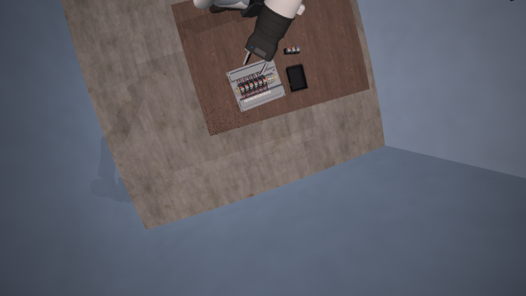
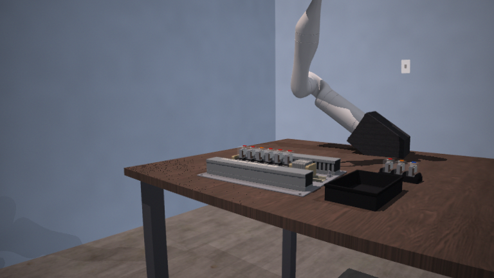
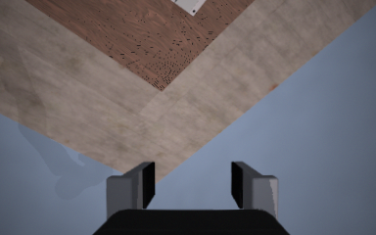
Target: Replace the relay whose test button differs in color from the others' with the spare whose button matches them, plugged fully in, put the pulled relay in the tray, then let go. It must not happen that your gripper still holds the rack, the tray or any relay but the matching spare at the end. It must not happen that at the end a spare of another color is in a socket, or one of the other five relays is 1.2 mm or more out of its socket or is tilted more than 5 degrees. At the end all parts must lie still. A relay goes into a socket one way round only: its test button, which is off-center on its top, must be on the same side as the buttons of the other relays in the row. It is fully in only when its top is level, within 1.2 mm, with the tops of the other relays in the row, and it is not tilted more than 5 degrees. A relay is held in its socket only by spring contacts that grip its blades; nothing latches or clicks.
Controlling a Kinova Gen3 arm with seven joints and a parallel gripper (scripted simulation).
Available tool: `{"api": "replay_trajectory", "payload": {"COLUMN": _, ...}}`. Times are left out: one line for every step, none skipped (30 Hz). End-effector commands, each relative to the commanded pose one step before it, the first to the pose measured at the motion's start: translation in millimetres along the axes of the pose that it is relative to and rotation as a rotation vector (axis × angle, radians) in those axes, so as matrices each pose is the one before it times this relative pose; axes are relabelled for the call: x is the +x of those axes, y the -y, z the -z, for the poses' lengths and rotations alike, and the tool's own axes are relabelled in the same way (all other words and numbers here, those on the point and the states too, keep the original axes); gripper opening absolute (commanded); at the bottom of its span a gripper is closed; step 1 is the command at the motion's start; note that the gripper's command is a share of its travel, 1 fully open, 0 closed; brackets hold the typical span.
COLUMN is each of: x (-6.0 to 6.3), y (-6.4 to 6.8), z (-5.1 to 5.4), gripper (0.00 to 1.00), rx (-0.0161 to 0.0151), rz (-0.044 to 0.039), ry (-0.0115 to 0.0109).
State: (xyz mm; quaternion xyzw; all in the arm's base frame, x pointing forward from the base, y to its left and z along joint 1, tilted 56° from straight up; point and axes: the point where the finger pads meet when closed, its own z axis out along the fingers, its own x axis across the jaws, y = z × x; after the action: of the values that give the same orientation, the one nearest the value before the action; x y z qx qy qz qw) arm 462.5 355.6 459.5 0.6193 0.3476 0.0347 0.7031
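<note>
A row of several relays stands in sockets on the grey panel (image 1: 245, 107) (image 2: 301, 193). The odd relay (image 1: 251, 85) (image 2: 259, 154), third from the left in the exterior view, has an orange button; the others show red. Three spares stand in a black holder: a red-button spare (image 1: 288, 50) (image 2: 388, 166), an orange-button spare (image 2: 401, 168) and a blue-button spare (image 2: 412, 169). The black tray (image 1: 305, 79) (image 2: 349, 195) is empty. My gripper (image 1: 253, 68) (image 3: 193, 178) is open and empty, high above the table, appearing over the panel's back edge in the top view; it is outside the exterior view.
Grey wire ducts (image 2: 258, 176) flank the relay row, and beige terminal blocks (image 2: 305, 165) stand at its right end. The tray lies to the right of the panel, with the spare holder behind it. The wrist view shows mostly floor, wall and a table corner (image 3: 162, 80).
</note>
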Motion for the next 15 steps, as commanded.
{"api": "replay_trajectory", "payload": {"x": -4.18, "y": -0.38, "z": 1.74, "gripper": 1.00, "rx": 0.08736, "rz": -0.04290, "ry": 0.06489}}
{"api": "replay_trajectory", "payload": {"x": -0.26, "y": 0.02, "z": 0.09, "gripper": 1.00, "rx": 0.01066, "rz": -0.00988, "ry": 0.00487}}
{"api": "replay_trajectory", "payload": {"x": -0.26, "y": 0.01, "z": 0.09, "gripper": 1.00, "rx": 0.01066, "rz": -0.00988, "ry": 0.00487}}
{"api": "replay_trajectory", "payload": {"x": -0.26, "y": 0.01, "z": 0.08, "gripper": 1.00, "rx": 0.01066, "rz": -0.00988, "ry": 0.00487}}
{"api": "replay_trajectory", "payload": {"x": -0.26, "y": 0.01, "z": 0.08, "gripper": 1.00, "rx": 0.01066, "rz": -0.00988, "ry": 0.00487}}
{"api": "replay_trajectory", "payload": {"x": -0.26, "y": 0.01, "z": 0.08, "gripper": 1.00, "rx": 0.01066, "rz": -0.00988, "ry": 0.00487}}
{"api": "replay_trajectory", "payload": {"x": 0.00, "y": 0.00, "z": 0.00, "gripper": 1.00, "rx": 0.00000, "rz": 0.00000, "ry": 0.00000}}
{"api": "replay_trajectory", "payload": {"x": 0.00, "y": 0.00, "z": 0.00, "gripper": 1.00, "rx": 0.00000, "rz": 0.00000, "ry": 0.00000}}
{"api": "replay_trajectory", "payload": {"x": 3.49, "y": -0.03, "z": -0.98, "gripper": 1.00, "rx": -0.09397, "rz": 0.00755, "ry": -0.10742}}
{"api": "replay_trajectory", "payload": {"x": -0.25, "y": -0.01, "z": 0.09, "gripper": 1.00, "rx": 0.01049, "rz": -0.00915, "ry": 0.00643}}
{"api": "replay_trajectory", "payload": {"x": -0.25, "y": -0.01, "z": 0.09, "gripper": 1.00, "rx": 0.01049, "rz": -0.00915, "ry": 0.00643}}
{"api": "replay_trajectory", "payload": {"x": -0.25, "y": -0.02, "z": 0.09, "gripper": 1.00, "rx": 0.01049, "rz": -0.00915, "ry": 0.00643}}
{"api": "replay_trajectory", "payload": {"x": -0.25, "y": -0.02, "z": 0.09, "gripper": 1.00, "rx": 0.01049, "rz": -0.00915, "ry": 0.00643}}
{"api": "replay_trajectory", "payload": {"x": -0.25, "y": -0.02, "z": 0.09, "gripper": 1.00, "rx": 0.01049, "rz": -0.00915, "ry": 0.00643}}
{"api": "replay_trajectory", "payload": {"x": -0.25, "y": -0.02, "z": 0.09, "gripper": 1.00, "rx": 0.01049, "rz": -0.00915, "ry": 0.00643}}
